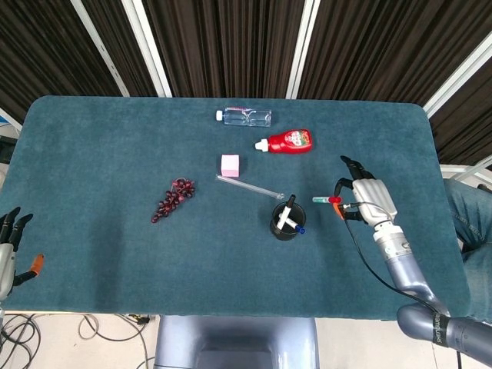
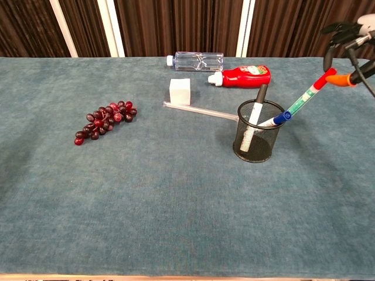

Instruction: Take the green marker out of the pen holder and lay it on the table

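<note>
The black mesh pen holder (image 1: 286, 221) (image 2: 259, 130) stands right of the table's middle, with a blue-capped marker (image 2: 280, 118) and a black-capped one (image 2: 255, 111) in it. The green marker (image 1: 326, 200) (image 2: 304, 99), red at one end, is out of the holder. My right hand (image 1: 361, 198) (image 2: 350, 36) pinches it by its red end. The marker slopes down to the left over the cloth, and in the chest view its lower tip shows close to the blue cap. My left hand (image 1: 9, 252) hangs open off the table's front left corner, holding nothing.
A clear bottle (image 1: 244, 116) and a red sauce bottle (image 1: 288, 141) lie at the back. A pink cube (image 1: 230, 164), a clear rod (image 1: 250, 187) and a bunch of dark grapes (image 1: 174, 198) lie left of the holder. Bare teal cloth (image 2: 176, 211) covers the front.
</note>
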Robot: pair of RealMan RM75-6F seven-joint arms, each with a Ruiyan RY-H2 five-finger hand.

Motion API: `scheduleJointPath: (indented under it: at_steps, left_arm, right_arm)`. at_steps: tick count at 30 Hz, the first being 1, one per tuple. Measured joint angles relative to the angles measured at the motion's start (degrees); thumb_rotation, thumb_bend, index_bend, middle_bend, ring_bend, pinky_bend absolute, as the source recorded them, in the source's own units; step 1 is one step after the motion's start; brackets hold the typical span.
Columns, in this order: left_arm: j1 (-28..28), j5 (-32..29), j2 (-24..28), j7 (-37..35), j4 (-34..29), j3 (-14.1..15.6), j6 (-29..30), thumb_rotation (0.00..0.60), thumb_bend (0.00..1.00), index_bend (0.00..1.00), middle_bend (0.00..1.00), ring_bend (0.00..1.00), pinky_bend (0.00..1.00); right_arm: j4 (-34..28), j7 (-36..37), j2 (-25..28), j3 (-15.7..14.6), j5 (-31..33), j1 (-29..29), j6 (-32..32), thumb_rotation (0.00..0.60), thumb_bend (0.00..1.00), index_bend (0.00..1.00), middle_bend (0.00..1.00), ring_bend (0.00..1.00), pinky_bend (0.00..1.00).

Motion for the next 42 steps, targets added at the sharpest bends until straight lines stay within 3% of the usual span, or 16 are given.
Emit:
scheduleJointPath:
  at_steps: [6,11,15,21,27,36,42]
  left_arm:
    - [0.1,-0.1,0.0,-0.1,-0.1,-0.1,0.1,0.600,0.33,0.12,0.00,0.00,0.02]
    - [0.0,-0.4,0.1,-0.2,-0.1,-0.1,-0.1,0.600,0.33,0.12,0.00,0.00,0.02]
    - [0.0,-0.5,0.2,-0.2,-0.3,-0.1,-0.2,0.600,0.33,0.12,0.00,0.00,0.02]
    - [0.1,-0.7,0.1,-0.3,-0.4,-0.2,-0.2,0.600,0.33,0.12,0.00,0.00,0.02]
    - [0.0,-0.7,0.2,-0.4,-0.4,-0.2,-0.3,0.600,0.33,0.12,0.00,0.00,0.02]
    - [0.0,-0.4,0.2,-0.5,-0.2,-0.2,-0.1,0.600,0.33,0.12,0.00,0.00,0.02]
    - [0.1,-0.1,0.1,-0.1,-0.2,0.0,0.0,0.600,0.33,0.12,0.00,0.00,0.02]
  right_arm:
    - [0.2,-1.6,-1.3,-1.1,0.4,0.1,-0.9,0.600,0.41,0.61,0.00,0.08,0.21]
    - [-0.4,-2.4,-1.1,-1.8,1.3,0.1,-1.9,0.600,0.37,0.54,0.00,0.08,0.21]
    - [-2.9,-2.2,0.7,-2.1,1.3,-0.2,-2.7,0.600,0.34,0.44,0.00,0.08,0.21]
    - [-9.8,-4.3,5.5,-2.7,1.8,-0.7,-3.3,0.600,0.22,0.16,0.00,0.06,0.21]
    - [-16.9,-8.2,10.9,-2.8,2.9,-1.3,-2.1,0.600,0.20,0.12,0.00,0.06,0.21]
    - [-17.3,-12.1,11.8,-3.7,-2.0,-5.2,9.1,0.600,0.20,0.09,0.00,0.06,0.21]
    - [-16.4,-11.5,12.8,-7.4,-8.2,-12.6,18.4,0.600,0.19,0.07,0.00,0.05,0.21]
